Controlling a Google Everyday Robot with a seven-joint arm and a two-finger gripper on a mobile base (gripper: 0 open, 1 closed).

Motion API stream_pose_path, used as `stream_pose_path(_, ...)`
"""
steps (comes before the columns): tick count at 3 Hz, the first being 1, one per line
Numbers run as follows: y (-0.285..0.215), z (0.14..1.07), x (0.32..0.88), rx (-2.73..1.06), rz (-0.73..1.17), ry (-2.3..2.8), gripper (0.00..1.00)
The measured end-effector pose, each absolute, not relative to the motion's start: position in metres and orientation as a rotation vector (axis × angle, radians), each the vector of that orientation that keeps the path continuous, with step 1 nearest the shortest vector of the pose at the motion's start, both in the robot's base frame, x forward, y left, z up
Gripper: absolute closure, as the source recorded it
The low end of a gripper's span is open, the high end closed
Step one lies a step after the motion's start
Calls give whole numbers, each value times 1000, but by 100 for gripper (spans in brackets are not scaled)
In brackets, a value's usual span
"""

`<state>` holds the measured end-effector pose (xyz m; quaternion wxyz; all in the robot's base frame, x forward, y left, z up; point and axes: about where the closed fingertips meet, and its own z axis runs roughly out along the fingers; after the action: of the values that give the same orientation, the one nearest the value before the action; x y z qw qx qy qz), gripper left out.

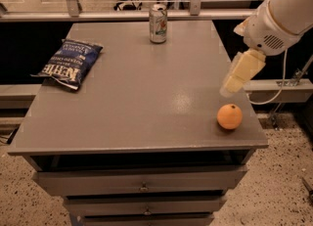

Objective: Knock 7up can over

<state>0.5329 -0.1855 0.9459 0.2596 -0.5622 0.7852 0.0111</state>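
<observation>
The 7up can [158,23], silver-white with green and red markings, stands upright near the far edge of the grey table [137,102], a little right of centre. My gripper [239,73], cream-coloured on a white arm, hangs over the table's right side, above and just behind an orange. It is far from the can, to the can's right and nearer the front.
A blue chip bag [68,63] lies at the table's left. An orange [229,116] sits near the front right corner. The table has drawers [142,183] below. A rail and glass wall [117,2] run behind the far edge.
</observation>
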Motion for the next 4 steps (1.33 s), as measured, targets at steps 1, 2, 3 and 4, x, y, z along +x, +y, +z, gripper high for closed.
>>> stream_pose_path(1,-171,943,573,-1411,73,2064,0)
stream_pose_path(2,-151,946,607,-1304,134,1993,0)
stream_pose_path(3,-148,950,616,-1278,125,1969,0)
stream_pose_path(4,-148,950,616,-1278,125,1969,0)
